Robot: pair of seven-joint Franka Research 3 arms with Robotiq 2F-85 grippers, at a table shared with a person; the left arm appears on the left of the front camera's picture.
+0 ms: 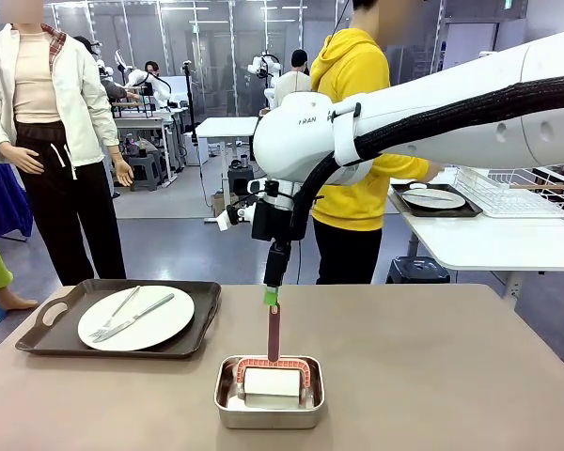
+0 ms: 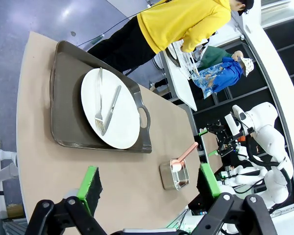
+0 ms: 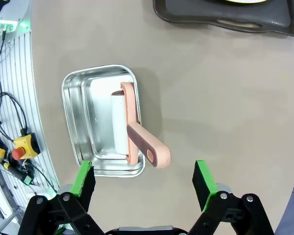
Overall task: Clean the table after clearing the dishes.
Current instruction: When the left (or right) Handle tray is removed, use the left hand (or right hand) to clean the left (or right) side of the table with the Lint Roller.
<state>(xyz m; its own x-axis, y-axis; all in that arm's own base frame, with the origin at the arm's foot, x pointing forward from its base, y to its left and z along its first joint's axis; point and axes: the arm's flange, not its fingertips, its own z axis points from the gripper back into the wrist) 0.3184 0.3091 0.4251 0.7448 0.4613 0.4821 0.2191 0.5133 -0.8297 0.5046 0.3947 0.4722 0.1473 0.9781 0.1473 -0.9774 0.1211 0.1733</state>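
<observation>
1. Front: the right gripper (image 1: pixel 272 299) is hanging open over the table (image 1: pixel 432 376), its fingertips just above the roller (image 1: pixel 273 376) in the pan (image 1: pixel 227 404). The plate (image 1: pixel 160 324) is lying on a tray (image 1: pixel 202 324), well off to one side.
2. Left wrist: the left gripper (image 2: pixel 149 181) is hovering with its fingers (image 2: pixel 90 183) spread, and the plate and tray are lying beyond the fingertips.
3. Right wrist: the roller's handle is sitting just beyond the released fingers, touching neither.

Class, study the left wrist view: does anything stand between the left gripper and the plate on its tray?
Nothing visible does. The open left gripper looks over bare table toward the tray and plate; the steel pan with the roller sits off to one side.
</observation>
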